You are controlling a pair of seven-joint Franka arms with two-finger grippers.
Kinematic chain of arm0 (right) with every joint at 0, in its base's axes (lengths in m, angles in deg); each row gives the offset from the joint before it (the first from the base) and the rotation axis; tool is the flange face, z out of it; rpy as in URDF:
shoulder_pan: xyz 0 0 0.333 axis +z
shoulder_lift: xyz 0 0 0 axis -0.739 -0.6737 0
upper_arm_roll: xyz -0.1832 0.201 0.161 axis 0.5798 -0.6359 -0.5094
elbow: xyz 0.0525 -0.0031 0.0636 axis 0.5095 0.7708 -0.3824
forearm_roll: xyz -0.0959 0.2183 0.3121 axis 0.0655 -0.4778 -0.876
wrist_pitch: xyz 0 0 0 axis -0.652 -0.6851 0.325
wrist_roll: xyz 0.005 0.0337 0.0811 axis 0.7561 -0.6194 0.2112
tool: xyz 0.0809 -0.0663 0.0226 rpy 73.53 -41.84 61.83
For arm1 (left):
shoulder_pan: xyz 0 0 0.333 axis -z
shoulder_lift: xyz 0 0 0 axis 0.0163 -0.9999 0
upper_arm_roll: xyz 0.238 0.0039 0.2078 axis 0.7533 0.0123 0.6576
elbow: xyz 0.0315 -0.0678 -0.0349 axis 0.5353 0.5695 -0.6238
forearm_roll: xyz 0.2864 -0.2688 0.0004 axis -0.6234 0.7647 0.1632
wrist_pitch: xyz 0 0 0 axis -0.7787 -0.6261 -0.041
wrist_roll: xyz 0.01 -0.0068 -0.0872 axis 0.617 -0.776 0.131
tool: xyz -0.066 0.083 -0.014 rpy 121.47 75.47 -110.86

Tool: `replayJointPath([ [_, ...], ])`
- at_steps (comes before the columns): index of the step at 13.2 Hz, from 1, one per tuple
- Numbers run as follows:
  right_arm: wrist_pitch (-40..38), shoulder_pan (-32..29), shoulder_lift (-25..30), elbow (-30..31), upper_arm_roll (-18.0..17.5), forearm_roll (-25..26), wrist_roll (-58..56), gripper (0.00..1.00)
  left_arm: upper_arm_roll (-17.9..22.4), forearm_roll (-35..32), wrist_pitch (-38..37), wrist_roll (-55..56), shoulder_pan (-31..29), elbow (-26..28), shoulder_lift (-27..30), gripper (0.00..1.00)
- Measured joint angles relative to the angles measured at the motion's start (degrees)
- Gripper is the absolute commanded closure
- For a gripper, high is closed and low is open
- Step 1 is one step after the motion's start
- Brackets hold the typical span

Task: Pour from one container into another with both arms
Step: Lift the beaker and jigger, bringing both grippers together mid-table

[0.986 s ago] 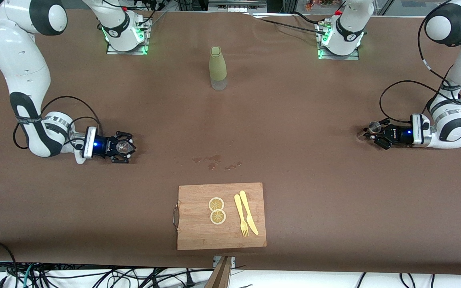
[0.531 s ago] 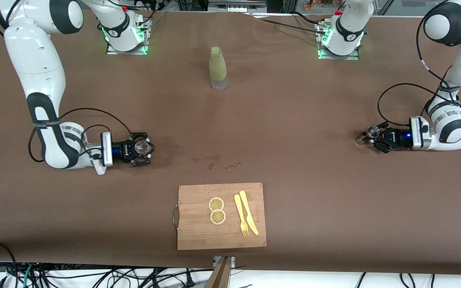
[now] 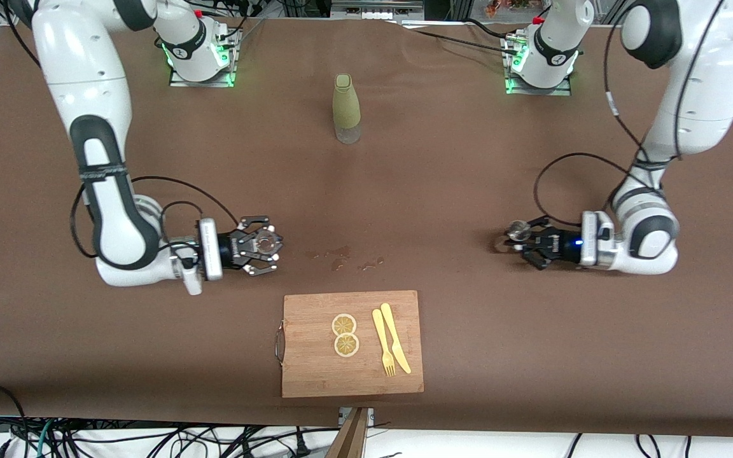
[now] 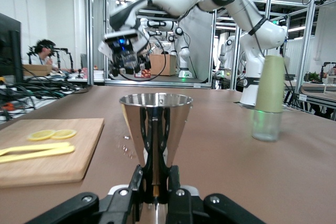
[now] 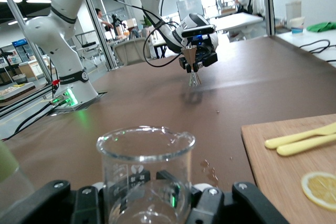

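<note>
- Right gripper (image 3: 263, 243) clamped on upright glass (image 3: 266, 241), over table toward right arm's end from cutting board (image 3: 352, 343).
- Left gripper (image 3: 519, 238) clamped on jigger (image 3: 517, 230) waist, toward left arm's end from board.

Olive-green bottle (image 3: 346, 108) upright on brown table (image 3: 443, 165); lemon slices (image 3: 345, 334), yellow fork (image 3: 383, 342) and knife (image 3: 396, 337) on cutting board (image 3: 315, 362).

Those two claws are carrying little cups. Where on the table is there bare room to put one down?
Bare cloth lies between the bottle and the wet spots, and toward each end of the cutting board. The board itself is crowded with lemon slices, fork and knife. The right claw holds the glass, the left claw the jigger.
</note>
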Motion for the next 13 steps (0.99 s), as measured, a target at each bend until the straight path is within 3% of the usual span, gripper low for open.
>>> replayJointPath([
  [2, 2.1, 4.2, 0.6, -1.0, 0.0, 0.3, 7.2, 0.92, 0.0, 5.3, 3.1, 2.3, 6.7, 0.1, 0.0, 1.0],
  [6, 3.0, 9.3, 0.6, -3.0, 0.1, 5.7, 17.9, 0.92, 0.1, 13.4, 7.9, 5.2, 16.5, 0.0, -0.1, 1.0],
  [13, 3.1, 13.9, 0.6, -4.4, 0.1, 10.5, 23.6, 0.92, 0.2, 16.8, 13.5, 7.8, 23.0, -1.5, -1.3, 1.0],
])
